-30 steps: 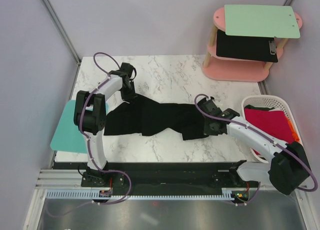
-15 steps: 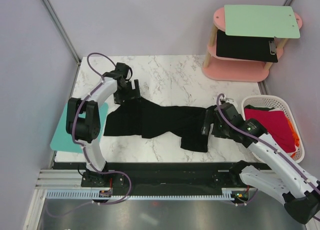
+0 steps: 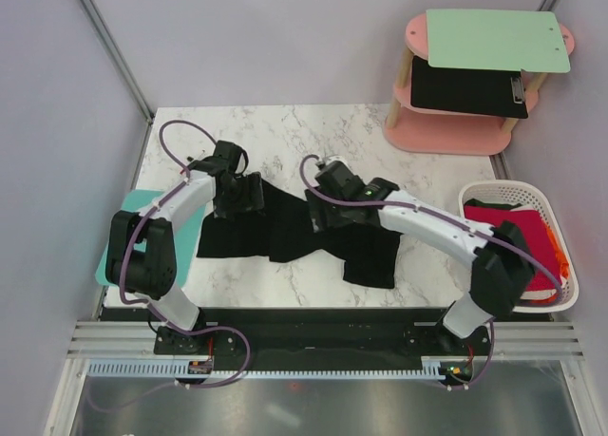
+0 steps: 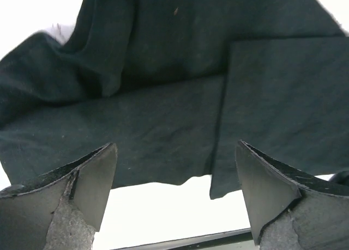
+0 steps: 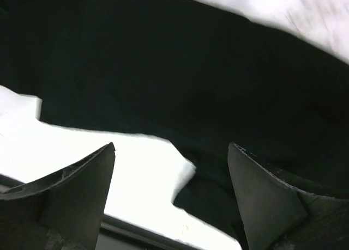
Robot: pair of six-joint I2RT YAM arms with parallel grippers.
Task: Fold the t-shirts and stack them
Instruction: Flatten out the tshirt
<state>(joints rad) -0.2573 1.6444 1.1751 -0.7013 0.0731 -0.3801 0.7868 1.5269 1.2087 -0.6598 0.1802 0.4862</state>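
The large black t-shirt lies spread in a loose band across the marble table. My left gripper hovers over the shirt's upper left part, open, with only cloth and table below. My right gripper hangs above the shirt's middle, also open and empty. In the left wrist view the black t-shirt shows a folded edge. The right wrist view has the black t-shirt and its near hem over white table. A crimson-red t-shirt and a bit of orange fabric sit in the basket.
A white basket stands at the table's right edge. A teal cutting board overhangs the left edge. At the back right a pink three-tier stand carries a mint board and a black clipboard. Walls close in both sides.
Both grippers have opened and let go of the black shirt. The right arm has swung left from the shirt's right end to its middle. The left gripper has come slightly nearer.
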